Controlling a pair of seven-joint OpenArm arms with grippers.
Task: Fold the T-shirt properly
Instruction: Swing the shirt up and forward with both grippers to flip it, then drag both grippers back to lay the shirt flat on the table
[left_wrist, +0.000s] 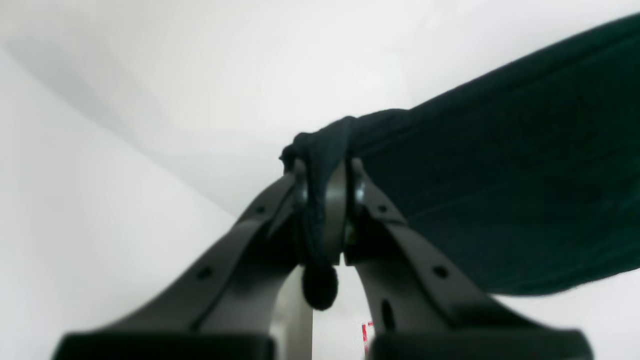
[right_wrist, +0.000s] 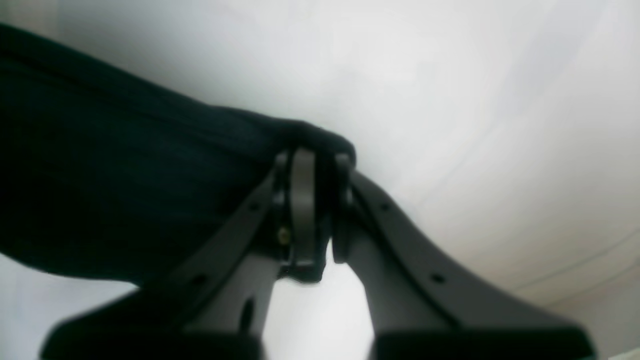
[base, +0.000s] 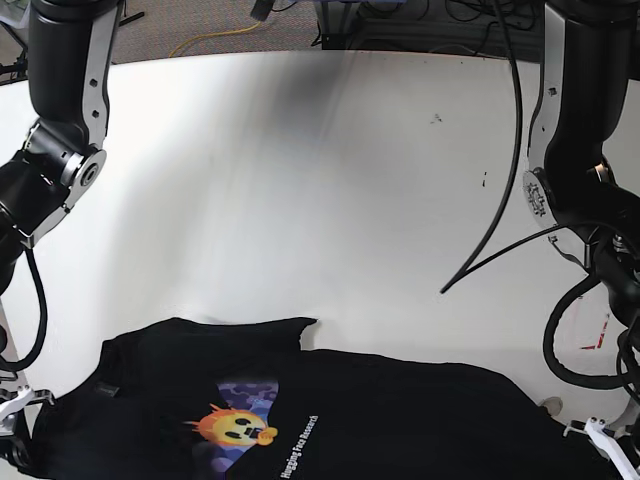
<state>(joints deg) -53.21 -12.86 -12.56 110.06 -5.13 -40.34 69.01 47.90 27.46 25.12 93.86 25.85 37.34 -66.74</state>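
The black T-shirt (base: 400, 420) is held up in the air above the near part of the white table (base: 320, 180), with an orange and purple print (base: 235, 428) and white lettering facing up. One sleeve (base: 250, 335) sticks out toward the middle of the table. In the left wrist view my left gripper (left_wrist: 325, 170) is shut on a bunched edge of the T-shirt (left_wrist: 500, 190), and the cloth stretches away to the right. In the right wrist view my right gripper (right_wrist: 312, 160) is shut on another edge of the T-shirt (right_wrist: 100, 175), with the cloth spreading to the left. Both hands are cut off at the base view's bottom corners.
Both arms (base: 60, 110) (base: 575, 150) rise at the sides of the table. A black cable (base: 500, 200) hangs from the arm on the base view's right. Cables and a yellow wire (base: 215, 38) lie on the floor beyond the far edge.
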